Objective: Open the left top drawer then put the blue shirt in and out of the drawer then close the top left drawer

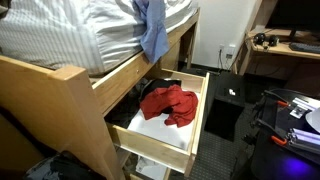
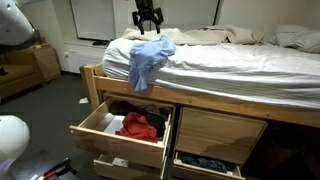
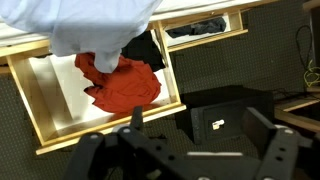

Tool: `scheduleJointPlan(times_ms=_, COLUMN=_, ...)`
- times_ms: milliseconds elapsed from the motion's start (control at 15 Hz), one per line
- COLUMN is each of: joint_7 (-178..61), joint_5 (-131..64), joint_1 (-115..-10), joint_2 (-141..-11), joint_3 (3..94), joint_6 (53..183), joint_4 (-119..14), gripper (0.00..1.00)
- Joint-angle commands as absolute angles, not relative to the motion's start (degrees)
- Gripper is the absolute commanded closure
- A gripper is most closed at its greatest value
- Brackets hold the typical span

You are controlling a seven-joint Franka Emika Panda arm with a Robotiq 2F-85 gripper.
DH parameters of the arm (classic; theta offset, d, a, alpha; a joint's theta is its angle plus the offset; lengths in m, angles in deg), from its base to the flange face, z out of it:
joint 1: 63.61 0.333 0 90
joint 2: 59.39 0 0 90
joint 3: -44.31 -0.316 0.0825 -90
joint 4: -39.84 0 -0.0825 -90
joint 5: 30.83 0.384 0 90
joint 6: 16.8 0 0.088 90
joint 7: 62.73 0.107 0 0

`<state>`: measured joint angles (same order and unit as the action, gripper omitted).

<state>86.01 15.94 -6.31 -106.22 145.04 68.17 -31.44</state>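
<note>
My gripper [image 2: 148, 20] hangs in front of the bed [image 2: 235, 62], jaws spread wide, holding nothing. The shirt [image 2: 147, 58] lies lower down, draped over the mattress edge, its lower end dangling above the drawer [image 2: 118, 142] without touching it. The drawer stands open, with a red garment [image 2: 138, 126] lying on its white bottom. In my wrist view the shirt covers the drawer's back part.

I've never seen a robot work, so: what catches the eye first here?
A red garment lies in the open drawer under the bed. A blue shirt hangs over the bed's edge just above it, and the robot's open gripper hovers higher up, in front of the shirt.
</note>
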Motion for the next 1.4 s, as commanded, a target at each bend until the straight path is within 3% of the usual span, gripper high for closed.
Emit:
scheduleJointPlan(times_ms=0, joint_7=85.54, joint_5=6.26, joint_1=-7.03, joint_2=-103.43, joint_3=134.97, joint_6=67.74, joint_4=-35.47, gripper=0.00)
scheduleJointPlan(times_ms=333, joint_7=87.20, joint_5=-12.60, joint_1=-12.44, joint_2=-98.74, joint_3=119.27, joint_6=64.07, joint_4=-40.46, gripper=0.00)
scheduleJointPlan(times_ms=400, joint_7=83.51, joint_5=-10.28, joint_1=-12.76, joint_2=-103.38, joint_3=123.10, joint_6=59.92, joint_4=-39.75, gripper=0.00)
scheduleJointPlan(times_ms=467, joint_7=87.37, joint_5=-18.24, joint_1=-15.71, joint_2=-97.37, joint_3=115.43, joint_6=58.59, joint_4=-39.36, gripper=0.00)
scheduleJointPlan(times_ms=733, joint_7=89.83, joint_5=-23.03, joint_1=-18.22, joint_2=-94.07, joint_3=110.01, joint_6=62.24, joint_4=-40.32, gripper=0.00)
scheduleJointPlan(times_ms=800, joint_7=89.40, joint_5=-22.75, joint_1=-18.28, joint_2=-93.59, joint_3=110.25, joint_6=62.20, joint_4=-40.44, gripper=0.00)
scheduleJointPlan(times_ms=867, joint_7=85.90, joint_5=-17.51, joint_1=-15.77, joint_2=-98.09, joint_3=116.81, joint_6=61.00, joint_4=-40.17, gripper=0.00)
scheduleJointPlan(times_ms=933, joint_7=87.17, joint_5=-24.27, joint_1=-18.24, joint_2=-91.21, joint_3=109.04, joint_6=59.78, joint_4=-40.32, gripper=0.00)
scheduleJointPlan(times_ms=1133, joint_7=89.36, joint_5=-33.62, joint_1=-16.30, joint_2=-83.85, joint_3=105.39, joint_6=54.78, joint_4=-42.18, gripper=0.00)
scheduleJointPlan(times_ms=1200, joint_7=86.48, joint_5=-30.19, joint_1=-11.24, joint_2=-87.54, joint_3=114.12, joint_6=52.78, joint_4=-41.86, gripper=0.00)
scheduleJointPlan(times_ms=1333, joint_7=86.15, joint_5=-27.86, joint_1=-7.83, joint_2=-87.47, joint_3=119.64, joint_6=49.77, joint_4=-41.30, gripper=0.00)
